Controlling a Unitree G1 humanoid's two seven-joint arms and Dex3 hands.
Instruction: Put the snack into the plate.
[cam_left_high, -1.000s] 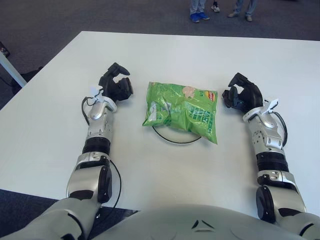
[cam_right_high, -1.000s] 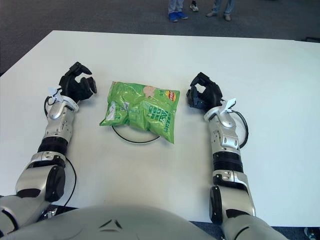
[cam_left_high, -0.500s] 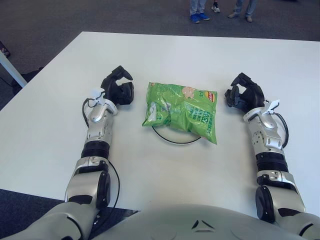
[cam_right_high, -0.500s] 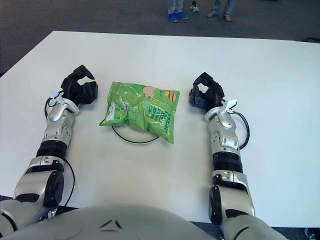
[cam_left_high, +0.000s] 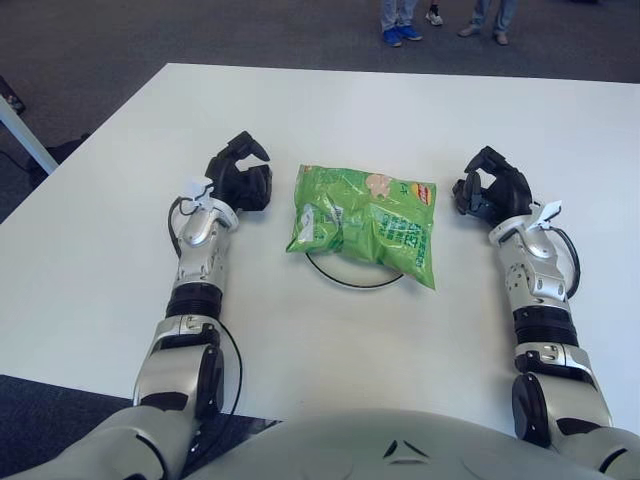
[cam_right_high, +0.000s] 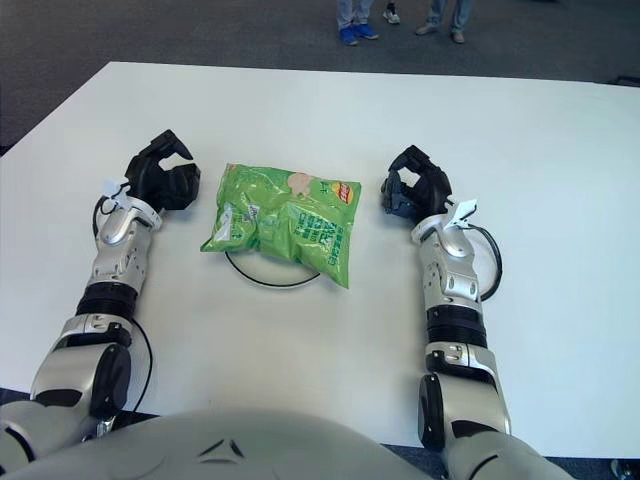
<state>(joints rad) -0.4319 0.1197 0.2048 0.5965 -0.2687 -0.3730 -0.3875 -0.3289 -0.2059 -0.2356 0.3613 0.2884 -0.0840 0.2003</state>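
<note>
Left eye view gives me the green snack bag (cam_left_high: 363, 222) lying across the plate (cam_left_high: 345, 278), long axis left-right, possibly tilted. Left hand (cam_left_high: 243, 184) and right hand (cam_left_high: 490, 193) flank it, curled, empty.

White table (cam_left_high: 330, 110) carrying a dark-rimmed plate (cam_left_high: 345, 279) between left hand (cam_left_high: 240, 180) and right hand (cam_left_high: 490, 192), both resting on it.
</note>
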